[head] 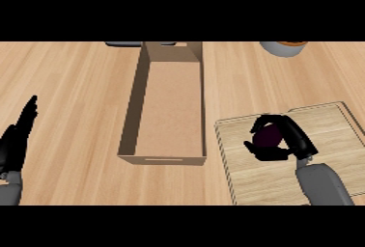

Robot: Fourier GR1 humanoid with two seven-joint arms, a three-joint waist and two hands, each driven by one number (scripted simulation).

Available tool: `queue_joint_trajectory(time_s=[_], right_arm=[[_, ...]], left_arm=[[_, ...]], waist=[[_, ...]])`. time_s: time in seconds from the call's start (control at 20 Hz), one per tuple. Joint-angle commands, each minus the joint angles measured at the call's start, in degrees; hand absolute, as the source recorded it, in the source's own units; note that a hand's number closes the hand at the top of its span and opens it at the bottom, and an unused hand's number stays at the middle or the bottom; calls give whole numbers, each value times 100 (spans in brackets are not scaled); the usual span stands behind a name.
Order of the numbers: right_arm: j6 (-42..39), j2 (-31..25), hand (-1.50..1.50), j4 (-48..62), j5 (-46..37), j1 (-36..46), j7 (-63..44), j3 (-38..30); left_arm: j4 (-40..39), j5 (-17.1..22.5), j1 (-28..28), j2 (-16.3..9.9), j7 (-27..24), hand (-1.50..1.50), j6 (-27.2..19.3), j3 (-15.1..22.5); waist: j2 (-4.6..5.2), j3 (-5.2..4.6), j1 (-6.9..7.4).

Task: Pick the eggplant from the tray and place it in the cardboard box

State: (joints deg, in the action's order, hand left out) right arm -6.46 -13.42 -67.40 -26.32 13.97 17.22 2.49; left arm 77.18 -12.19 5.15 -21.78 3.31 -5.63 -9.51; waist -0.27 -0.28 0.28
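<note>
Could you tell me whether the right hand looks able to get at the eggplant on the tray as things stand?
Most likely yes: the right hand is already over the tray with its fingers curled round the eggplant, and nothing stands between them. The cardboard box lies apart, to the tray's left.

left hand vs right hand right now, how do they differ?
The right hand is curled round the dark eggplant over the wooden tray; the left hand holds nothing. The right hand's fingers are bent; the left hand's fingers are straight, resting at the view's left edge, off the tray. Both are black on grey forearms.
</note>
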Motion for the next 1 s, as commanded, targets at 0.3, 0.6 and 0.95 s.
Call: queue_joint_trajectory(time_s=[0.3,0.6,0.95], right_arm=[[461,-662,150,485,-781,1193,184,-168],[-93,-1862,150,1067,-1813,2355,1647,656],[489,-1610,150,2354,-1395,3696,3228,75]], left_arm=[[235,-155,167,263,281,0,-26,204],[72,-111,364,198,14,0,143,248],[49,-219,427,173,145,0,71,229]], waist=[[64,33,127],[215,37,537],[166,47,426]])
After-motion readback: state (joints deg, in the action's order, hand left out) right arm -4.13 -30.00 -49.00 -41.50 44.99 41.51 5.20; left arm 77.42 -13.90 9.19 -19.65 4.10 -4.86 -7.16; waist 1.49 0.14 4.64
